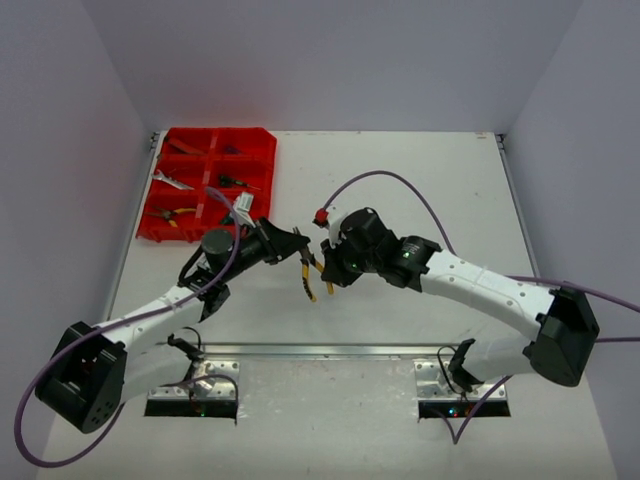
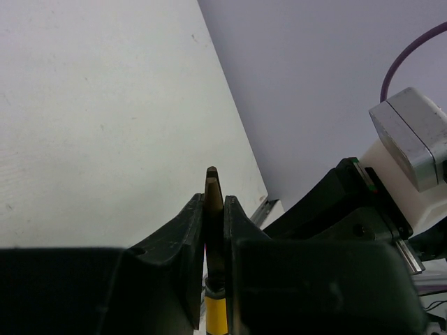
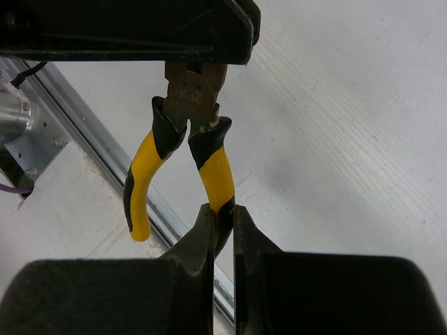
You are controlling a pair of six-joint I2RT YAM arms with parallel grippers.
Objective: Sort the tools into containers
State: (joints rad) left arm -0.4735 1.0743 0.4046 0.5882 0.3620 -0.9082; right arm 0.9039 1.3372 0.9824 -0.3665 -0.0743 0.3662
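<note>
The yellow-black-handled pliers [image 1: 308, 276] hang in the air between both arms, above the table's middle. My left gripper [image 1: 297, 246] is shut on the pliers' dark metal nose [image 2: 212, 183], which pokes out past its fingertips [image 2: 193, 209]. My right gripper [image 1: 328, 270] is shut on one yellow handle [image 3: 217, 176]; the other handle [image 3: 140, 188] hangs free. The left gripper's black body [image 3: 140, 28] covers the pliers' head in the right wrist view. The red organiser tray [image 1: 268, 170] stands at the far left and holds several tools, among them pliers [image 1: 172, 214] and a silver wrench [image 1: 170, 181].
A metal rail [image 1: 330, 350] runs along the near table edge, also seen in the right wrist view [image 3: 77, 115]. The right arm's wrist and its purple cable [image 2: 412, 139] are close on the right of the left wrist view. White walls enclose the table.
</note>
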